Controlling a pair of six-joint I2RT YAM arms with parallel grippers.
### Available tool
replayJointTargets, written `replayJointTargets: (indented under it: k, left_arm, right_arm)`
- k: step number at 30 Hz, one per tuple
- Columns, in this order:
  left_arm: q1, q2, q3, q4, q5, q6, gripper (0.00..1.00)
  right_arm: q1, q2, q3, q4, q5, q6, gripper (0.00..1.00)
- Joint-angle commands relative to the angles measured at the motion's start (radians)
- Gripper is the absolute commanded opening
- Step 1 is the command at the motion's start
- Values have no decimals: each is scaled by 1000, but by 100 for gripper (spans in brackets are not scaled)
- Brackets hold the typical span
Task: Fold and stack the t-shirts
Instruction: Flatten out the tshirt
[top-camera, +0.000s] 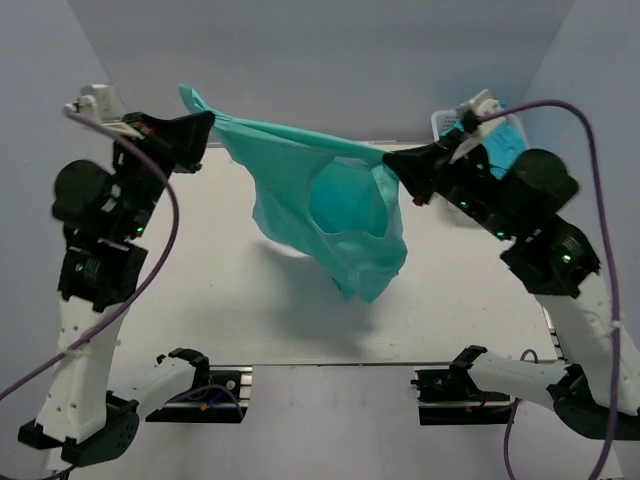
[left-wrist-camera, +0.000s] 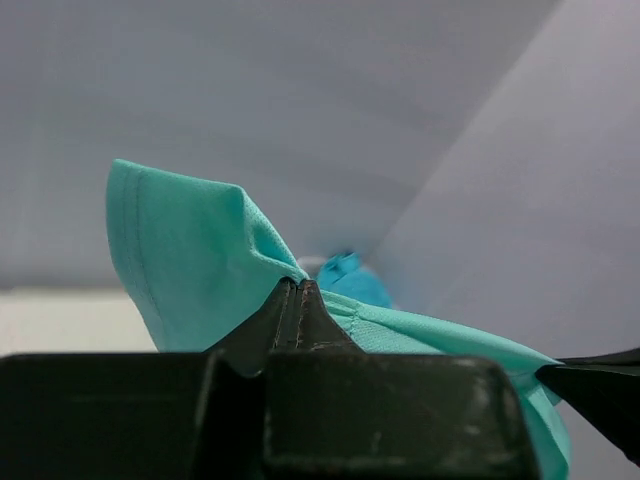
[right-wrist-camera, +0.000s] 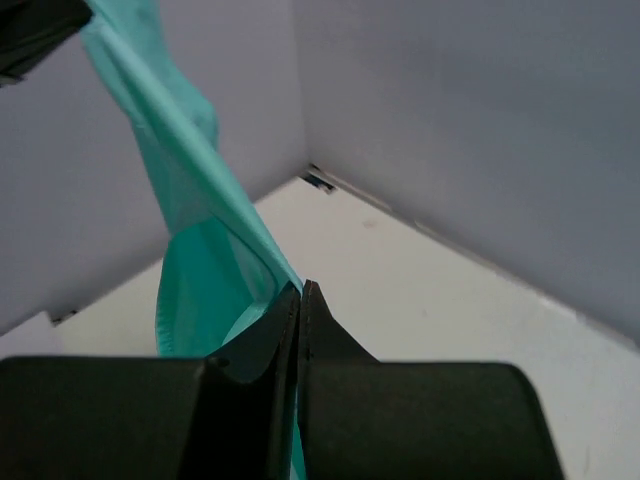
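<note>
- The thin teal-green fabric t-shirt (top-camera: 335, 205) hangs in the air above the white table (top-camera: 200, 270). It is strung between the two arms, and no part of it appears to touch the surface.
- The left gripper (top-camera: 207, 124) has its black fingers pressed together on a bunched corner at the garment's left end. In the left wrist view (left-wrist-camera: 297, 287) a flap of hemmed cloth (left-wrist-camera: 190, 240) flares out past the meeting tips.
- The right gripper (top-camera: 396, 160) is likewise clamped on cloth at the right end. In the right wrist view (right-wrist-camera: 300, 290) the fabric (right-wrist-camera: 190, 260) leaves the closed tips as a taut band rising towards the other arm.
- Governing relation: the held upper edge is the long axis. It runs left to right across the workspace from one gripper to the other, its right end a little lower in the top view.
- The loose body sags below that edge in a pouch, and most of it hangs towards the right gripper. The left part is little more than a stretched strip.
- Judgement: laying the garment flat probably calls for both arms to descend together along this axis. The heavier right-hand mass is likely to meet the table first.
- A second, turquoise-blue t-shirt (top-camera: 505, 145) lies in the white plastic lattice basket (top-camera: 441, 122) at the far right, behind the right arm. It is well apart from the held one.
</note>
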Motion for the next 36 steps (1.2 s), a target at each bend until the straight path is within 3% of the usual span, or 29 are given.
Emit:
replayJointTargets:
  k: [1,4,12,16,18,19,20,24,28,30,31,32,33,34,36]
  left_arm:
    - [46,-81,118,67,-11,42,0]
    - [46,-122,168,78,-11,42,0]
    - [46,-100,272,60,1,42,0]
    - [46,-22,281,34,-22,19,0]
    - [46,21,269,18,-36,19,0]
    - [46,66,254,9,-62,10,0]
    - [46,89,214,9,-80,10,0]
    - [37,260,107,-26,-223,0,0]
    - [52,547,30,-38,-286,-16,0]
    - [52,703,152,-104,-260,-1,16]
    - [52,867,222,-221,-237,-1,32]
    - [52,941,382,-288,-237,8,59]
    - [52,1012,469,-358,-237,8,71]
    - [52,1122,611,-470,-247,8,99]
    - [52,1183,698,-541,-247,8,99]
  right_arm:
    - [-22,-75,113,-25,-199,-99,0]
    - [-22,-102,152,-13,-288,-100,0]
    - [-22,-74,221,-22,-340,-100,0]
    - [-23,-1,219,-25,-212,-100,0]
    - [-25,23,183,-16,-68,-100,0]
    - [-28,58,143,-1,-32,-100,0]
    - [-29,75,115,12,97,-99,0]
    - [-96,208,-52,79,238,-96,0]
    - [-236,488,-115,116,126,-36,0]
    - [-319,568,-117,147,16,-33,2]
    - [-330,692,-79,130,3,-33,39]
    - [-348,725,-5,71,-7,-30,51]
    - [-361,785,32,43,-47,-27,62]
    - [-365,826,113,-27,-62,-30,78]
    - [-364,820,126,-39,-89,-46,90]
